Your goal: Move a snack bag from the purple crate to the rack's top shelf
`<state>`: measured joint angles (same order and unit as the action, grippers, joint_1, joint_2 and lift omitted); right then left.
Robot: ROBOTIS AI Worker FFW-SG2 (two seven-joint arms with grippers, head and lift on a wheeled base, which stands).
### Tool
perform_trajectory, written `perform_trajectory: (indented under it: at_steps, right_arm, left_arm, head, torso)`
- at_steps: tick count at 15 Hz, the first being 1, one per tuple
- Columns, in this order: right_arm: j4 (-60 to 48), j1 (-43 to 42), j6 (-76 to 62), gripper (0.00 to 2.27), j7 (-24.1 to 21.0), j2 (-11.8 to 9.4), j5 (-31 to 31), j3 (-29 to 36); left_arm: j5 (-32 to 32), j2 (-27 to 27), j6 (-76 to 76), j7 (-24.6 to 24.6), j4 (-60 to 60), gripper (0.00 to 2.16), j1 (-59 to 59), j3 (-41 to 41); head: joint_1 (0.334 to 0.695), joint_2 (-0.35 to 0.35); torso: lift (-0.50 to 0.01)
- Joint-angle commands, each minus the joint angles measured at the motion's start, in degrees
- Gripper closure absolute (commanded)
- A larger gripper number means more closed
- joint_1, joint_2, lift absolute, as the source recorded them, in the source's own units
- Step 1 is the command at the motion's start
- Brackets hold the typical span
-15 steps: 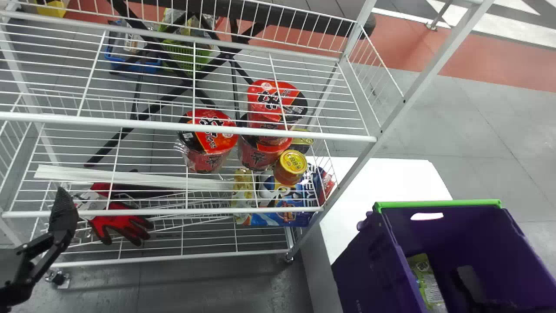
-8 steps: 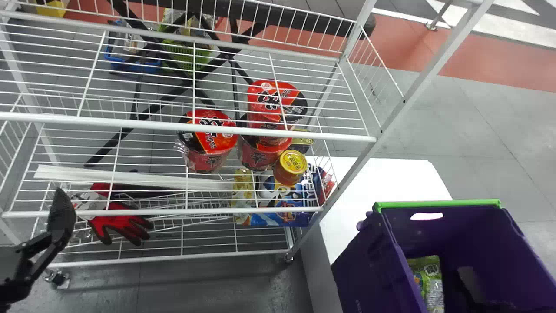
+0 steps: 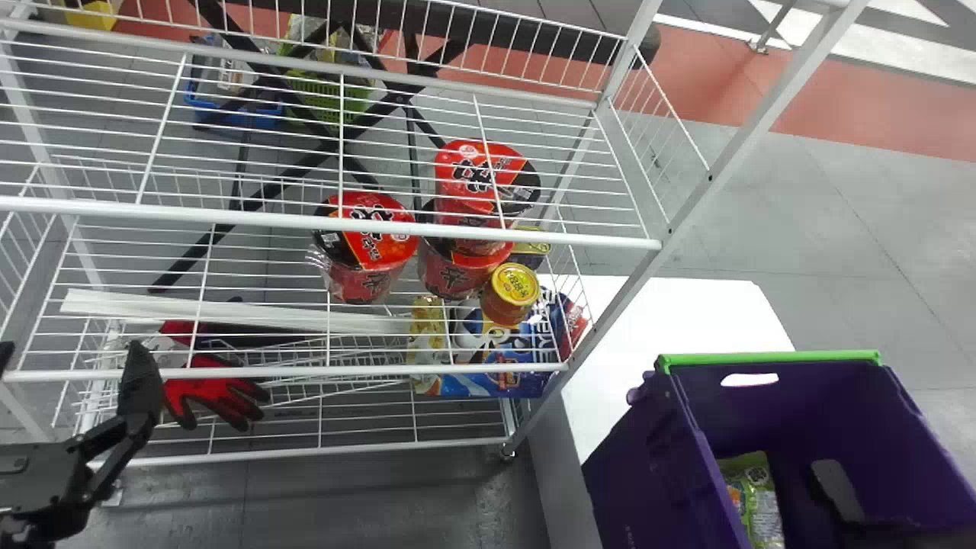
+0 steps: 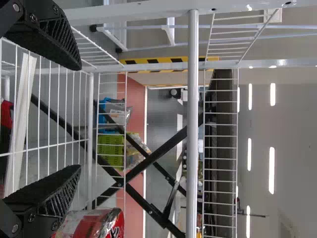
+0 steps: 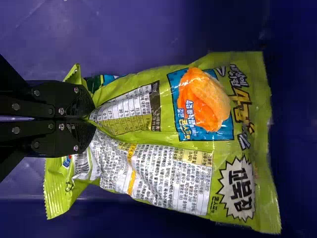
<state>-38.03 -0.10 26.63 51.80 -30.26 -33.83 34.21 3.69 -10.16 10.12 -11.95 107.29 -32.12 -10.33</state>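
In the head view, the snack bag (image 3: 753, 499) was seen in the purple crate (image 3: 648, 473), beside the right gripper (image 3: 837, 488); the left gripper (image 3: 72, 351) was beside the rack (image 3: 152, 213). In the left wrist view, the fingers were spread apart. In the right wrist view, the bag was pinched near one end.

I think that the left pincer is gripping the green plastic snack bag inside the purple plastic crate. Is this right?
The side is wrong: the right wrist view shows the right pincer gripping the green snack bag inside the purple crate.
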Motion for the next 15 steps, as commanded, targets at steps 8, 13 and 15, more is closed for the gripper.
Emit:
perform_trajectory:
  at_steps: [8,13,15]
  right_arm:
    - [-7.8,3.9,-3.5,1.92,0.3,3.8,1.7,3.4]
    - [-14.6,10.1,-5.8,1.92,0.7,8.0,3.9,5.8]
    - [-14.6,10.9,-7.2,1.92,0.3,8.7,4.0,5.7]
  left_arm:
    - [-0.4,0.4,-0.9,-0.1,-0.2,0.11,0.5,0.1]
    - [-0.3,0.4,-0.9,-0.1,-0.8,0.11,1.1,0.2]
    - [-0.4,0.4,-0.9,-0.1,-1.0,0.11,1.2,0.3]
  head:
    - [0.695,-0.350]
    - [0.695,-0.350]
    - [0.695,-0.350]
  torso:
    - [-0.414]
    - [-0.395]
    - [-0.386]
